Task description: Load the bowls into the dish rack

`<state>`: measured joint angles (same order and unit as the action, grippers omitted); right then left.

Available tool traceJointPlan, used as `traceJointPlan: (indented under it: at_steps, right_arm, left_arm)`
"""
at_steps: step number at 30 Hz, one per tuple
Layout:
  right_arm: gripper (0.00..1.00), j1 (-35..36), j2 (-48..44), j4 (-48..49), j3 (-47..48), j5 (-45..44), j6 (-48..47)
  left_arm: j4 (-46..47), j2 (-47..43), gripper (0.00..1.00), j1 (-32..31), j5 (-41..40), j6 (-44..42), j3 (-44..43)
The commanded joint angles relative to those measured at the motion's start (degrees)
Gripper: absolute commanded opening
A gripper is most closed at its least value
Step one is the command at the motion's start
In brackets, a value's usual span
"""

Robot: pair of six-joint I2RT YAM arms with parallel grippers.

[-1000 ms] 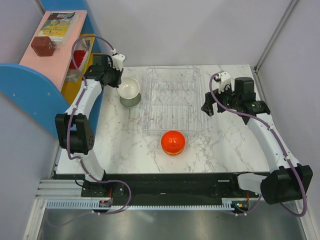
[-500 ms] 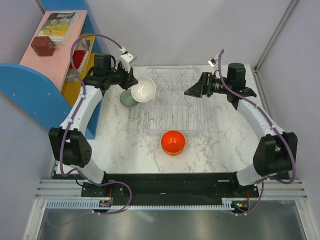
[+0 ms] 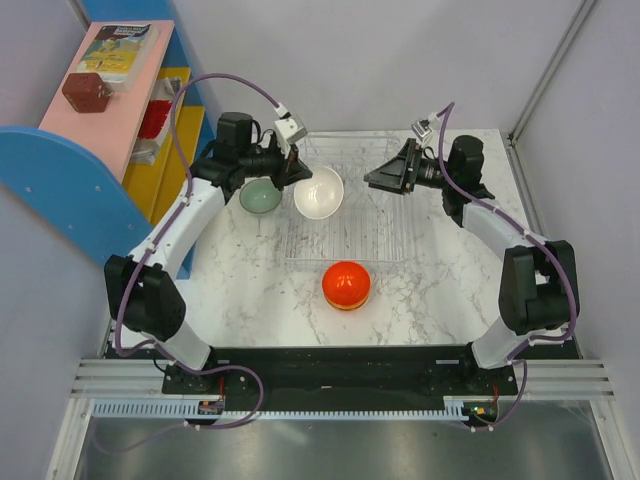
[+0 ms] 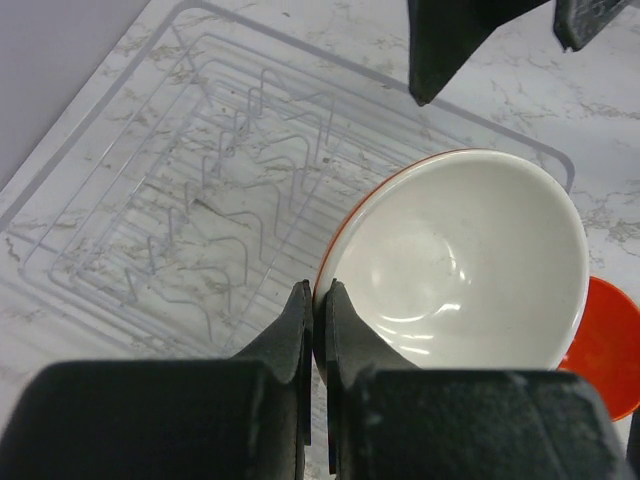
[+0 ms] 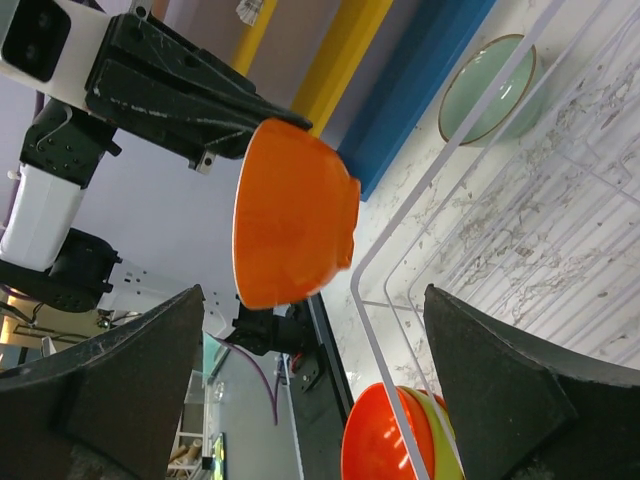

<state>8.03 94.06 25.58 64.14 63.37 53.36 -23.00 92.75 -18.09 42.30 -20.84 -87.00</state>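
- Bowls: 4 in all. One white-lined orange bowl [image 3: 319, 192], one pale green bowl [image 3: 260, 196], one plain orange bowl [image 3: 346, 283], one yellow-green bowl [image 5: 428, 440] (only its edge shows, under the plain orange one).
- Dish rack [image 3: 350, 222]: 1.
- Grippers: 2, namely left gripper [image 4: 317, 300] and right gripper [image 3: 372, 180].
- Blue and yellow shelf unit [image 3: 60, 170]: 1.
- Items on its top: 2, one dark red box [image 3: 86, 92] and one flat printed packet [image 3: 118, 52].

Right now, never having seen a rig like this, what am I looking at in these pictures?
These are two robot arms at a table. The wide picture looks down from overhead; the other two come from cameras on each wrist. The left claw pinches the rim of a white bowl, orange outside, above the left side of a wire dish rack. The right claw is open, pointing at that bowl. On the table sit a green bowl left of the rack and an upright orange bowl in front of it.
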Motion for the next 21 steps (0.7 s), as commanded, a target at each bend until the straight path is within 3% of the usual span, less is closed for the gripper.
traceJointPlan:
  at_steps: [1, 12, 21]
  right_arm:
    - [0.98, 0.58, 0.07, 4.56, -0.42, 0.88, 1.39]
    - [0.98, 2.95, 0.42, -2.55, -0.51, -0.88, -5.46]
    - [0.98, 4.89, 1.56, -2.82, 0.11, -0.18, -5.73]
  left_arm:
    - [3.23, -1.00, 0.02, -3.53, 2.17, 0.89, -1.85]
    - [3.23, 3.40, 0.02, -6.26, 1.55, 3.00, -6.51]
    - [2.44, 5.16, 0.02, -7.58, 0.41, 2.47, -7.92]
